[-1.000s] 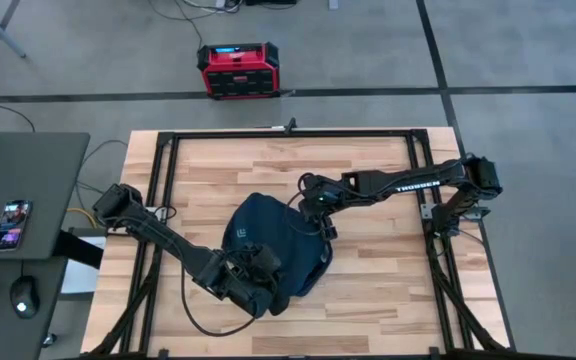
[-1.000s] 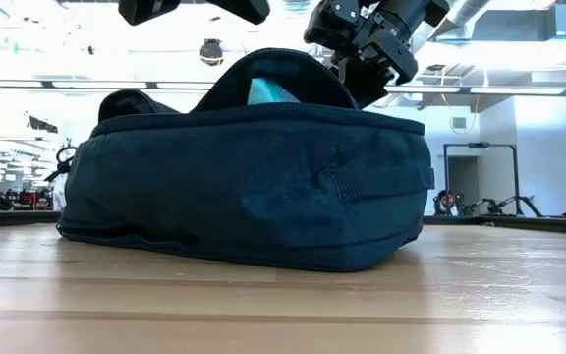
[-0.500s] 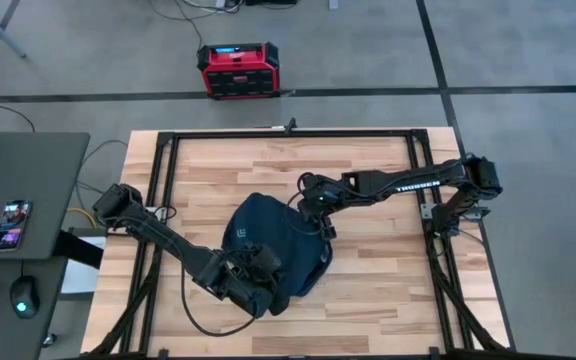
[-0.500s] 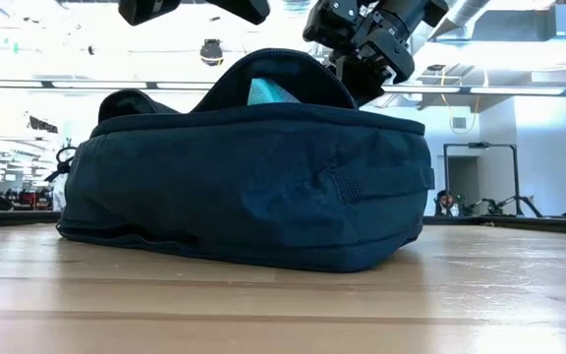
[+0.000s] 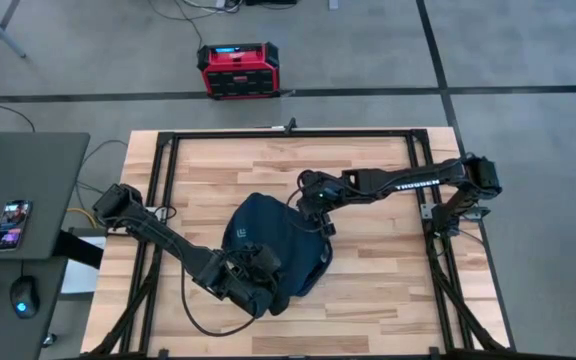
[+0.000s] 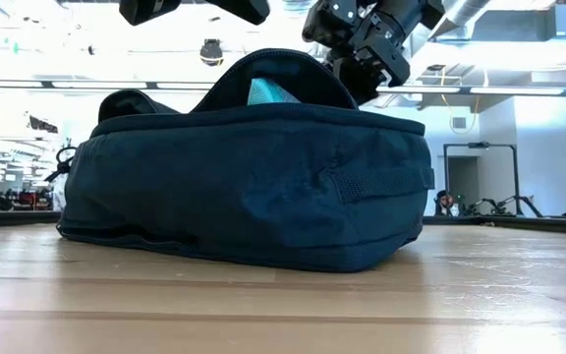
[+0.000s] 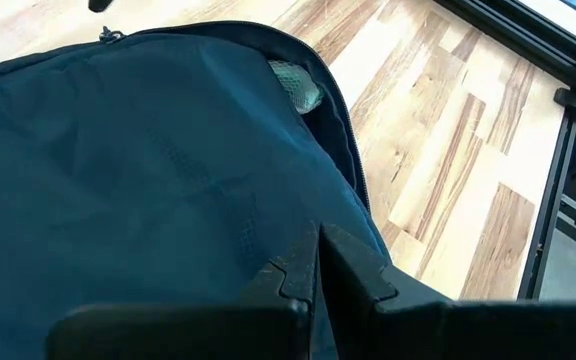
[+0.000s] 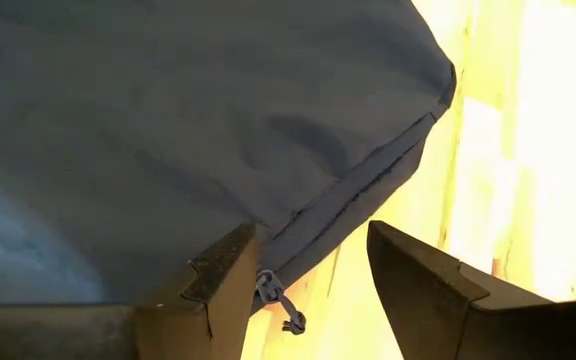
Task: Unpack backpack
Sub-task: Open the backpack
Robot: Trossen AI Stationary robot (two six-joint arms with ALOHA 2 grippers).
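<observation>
The backpack (image 5: 273, 250) lies mid-table (image 5: 368, 280), partly unzipped. The left gripper (image 7: 316, 262) pinches its fabric at its 7 o'clock edge, fingers together. The right gripper (image 8: 313, 262), fingers apart, hovers by a zipper pull (image 8: 278, 300) at the pack's 1 o'clock corner.

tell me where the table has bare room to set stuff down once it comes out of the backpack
Bare wood runs along the far edge of the table, between the backpack and the frame rail, and in the near right corner past the bag. The middle is crowded: the left claw is shut on the backpack's near side and the open right claw sits at its far right edge.
</observation>
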